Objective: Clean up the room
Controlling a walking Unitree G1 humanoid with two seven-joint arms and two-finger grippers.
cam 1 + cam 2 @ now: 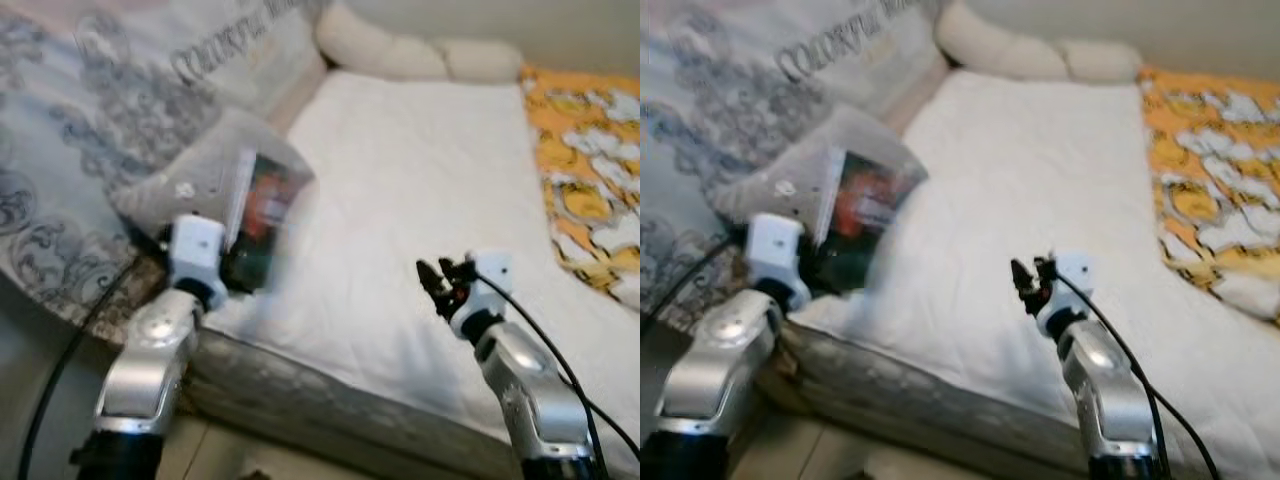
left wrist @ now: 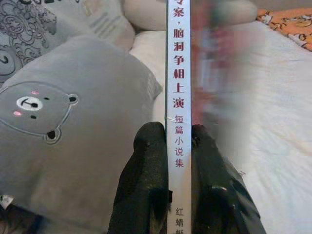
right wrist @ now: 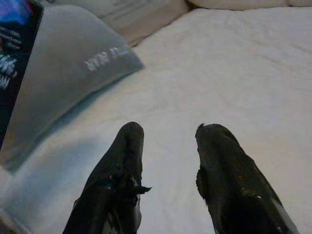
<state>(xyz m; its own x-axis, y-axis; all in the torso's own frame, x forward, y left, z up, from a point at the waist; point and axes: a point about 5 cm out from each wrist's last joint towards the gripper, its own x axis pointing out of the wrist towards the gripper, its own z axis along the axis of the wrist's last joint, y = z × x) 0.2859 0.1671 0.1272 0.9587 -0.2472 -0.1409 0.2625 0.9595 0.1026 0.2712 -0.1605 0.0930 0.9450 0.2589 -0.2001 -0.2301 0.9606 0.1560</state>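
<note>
Nearest, at the bed's lower left edge: left gripper [image 2: 178,146] pinching a book [image 1: 262,215] by its white spine, one black finger [image 2: 146,175] on each side, red Chinese lettering running up between them. Book held upright off the white mattress [image 1: 420,190], cover blurred, dark with red and orange patches. Just beside it, on the robot's left: a grey pillow [image 2: 73,141] with a small bear face printed on it, lying on the mattress edge. To the right and a little lower: right gripper [image 3: 165,141] hovering over the bare white sheet, fingers spread apart, holding nothing. Further back on the left: a grey patterned quilt [image 1: 90,110] bunched along the bed's side. At the far end: two cream pillows [image 1: 400,50] against the wall. Along the right edge: an orange and white patterned blanket [image 1: 585,170].
</note>
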